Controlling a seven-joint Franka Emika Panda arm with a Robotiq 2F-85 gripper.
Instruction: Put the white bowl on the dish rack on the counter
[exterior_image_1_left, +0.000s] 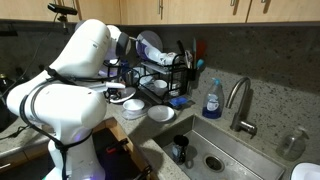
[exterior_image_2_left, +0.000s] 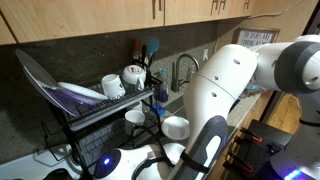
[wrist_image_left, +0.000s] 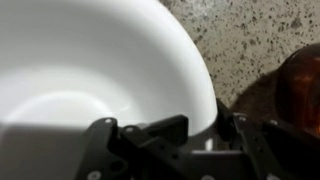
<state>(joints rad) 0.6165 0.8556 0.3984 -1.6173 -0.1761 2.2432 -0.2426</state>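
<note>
in an exterior view you see the speckled grey-brown stone counter with its inset steel sink, wooden cabinets above, and the black wire dish rack by the backsplash. the round white bowl is low in front of the rack, just under the gripper. in an exterior view the robot's white arm hides the gripper. in the wrist view the bowl fills the frame above the counter, the jaws closing on its rim. a blurred brown shape is cut off at the right edge.
</note>
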